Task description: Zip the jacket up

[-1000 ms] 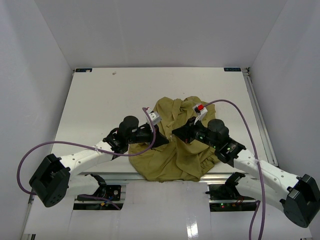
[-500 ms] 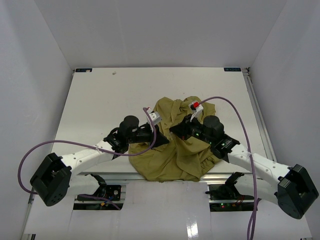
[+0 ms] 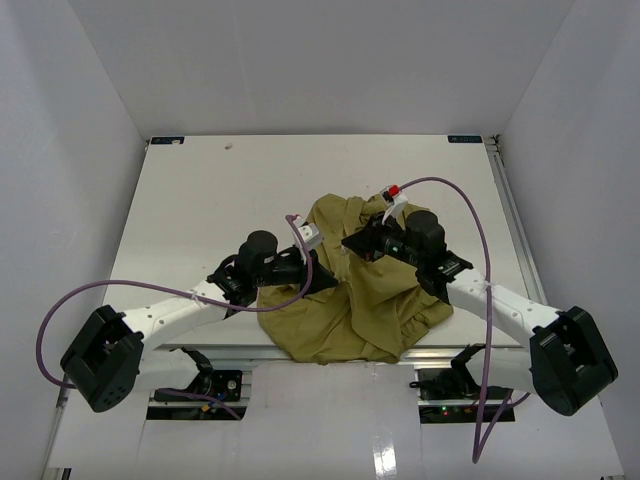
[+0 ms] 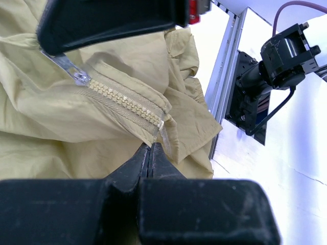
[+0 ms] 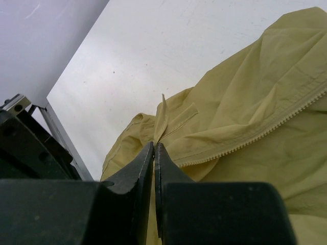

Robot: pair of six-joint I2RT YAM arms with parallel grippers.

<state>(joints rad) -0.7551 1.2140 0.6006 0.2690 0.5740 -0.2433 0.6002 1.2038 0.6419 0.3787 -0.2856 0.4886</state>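
Near the surface's (image 3: 200,200) front edge, the left hand (image 4: 149,149) pinches the jacket (image 3: 360,310) at its zipper (image 4: 127,103) end; the right hand (image 5: 154,147) is clamped on the zipper pull (image 4: 70,68).

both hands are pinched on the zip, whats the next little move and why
Probably draw the right hand, shut on the zipper pull, a little away from the left hand, which pinches the bottom zip end of the jacket. Only a short run of closed teeth lies between them, and loose teeth remain unjoined ahead.
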